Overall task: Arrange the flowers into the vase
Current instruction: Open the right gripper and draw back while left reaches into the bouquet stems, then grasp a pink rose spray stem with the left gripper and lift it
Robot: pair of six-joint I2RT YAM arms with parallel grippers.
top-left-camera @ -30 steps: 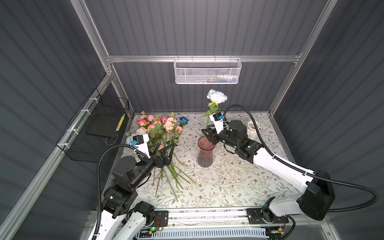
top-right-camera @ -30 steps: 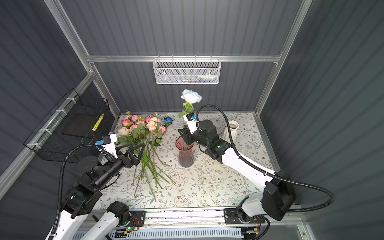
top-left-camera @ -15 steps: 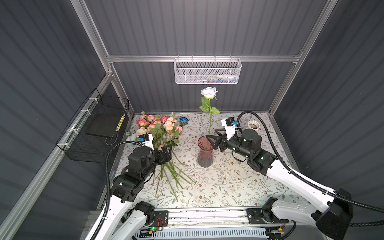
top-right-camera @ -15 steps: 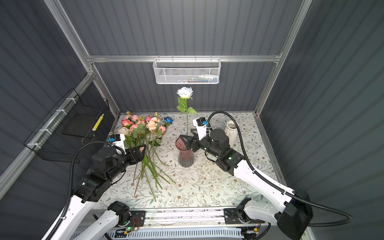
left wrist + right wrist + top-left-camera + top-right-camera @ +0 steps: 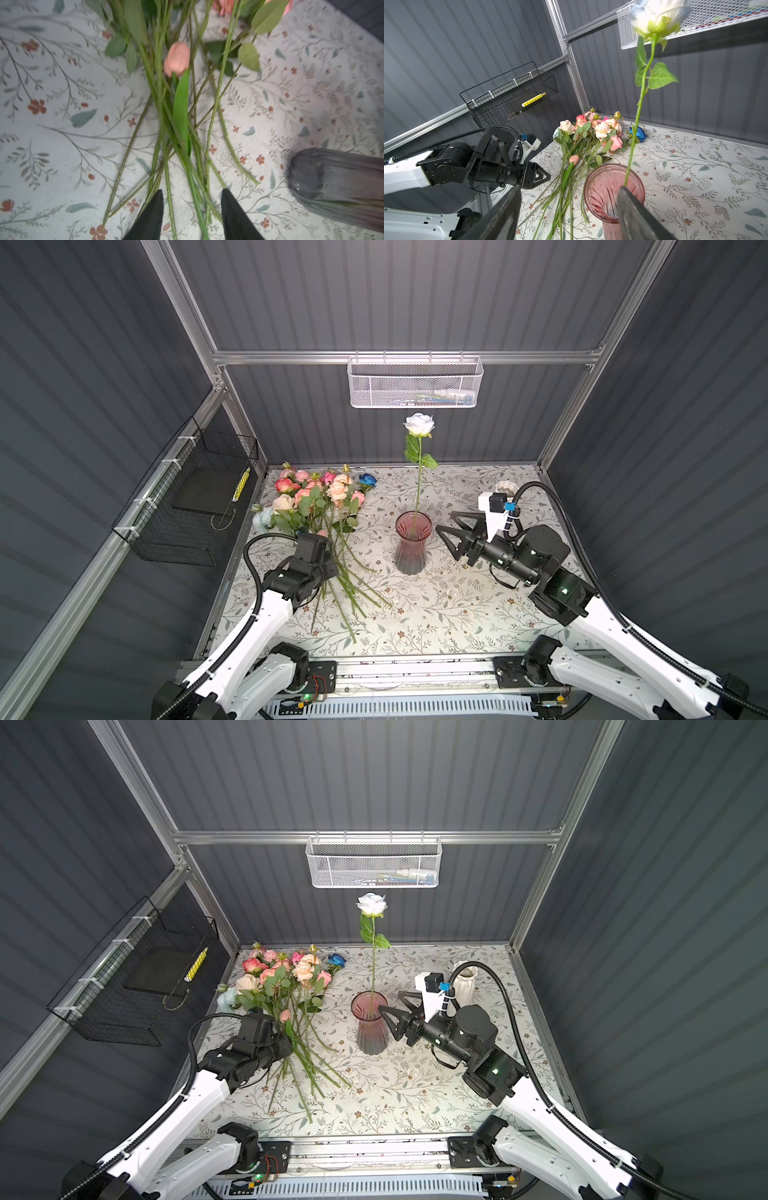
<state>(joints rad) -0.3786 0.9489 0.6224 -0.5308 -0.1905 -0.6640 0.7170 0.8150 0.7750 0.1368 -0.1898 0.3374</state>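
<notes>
Standing upright in the pink vase [image 5: 411, 547] on the table [image 5: 457, 614] is one white rose [image 5: 419, 425]; the right gripper [image 5: 445, 521] hangs just beside the rim, jaws spread and empty. Remaining flowers [image 5: 320, 497] lie heaped at the left, where the left gripper [image 5: 192, 191] straddles several stems, jaws apart.

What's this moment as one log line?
white rose: upright in pink vase | right gripper: open, empty, beside vase | left gripper: open, straddling stems of loose flowers
</notes>
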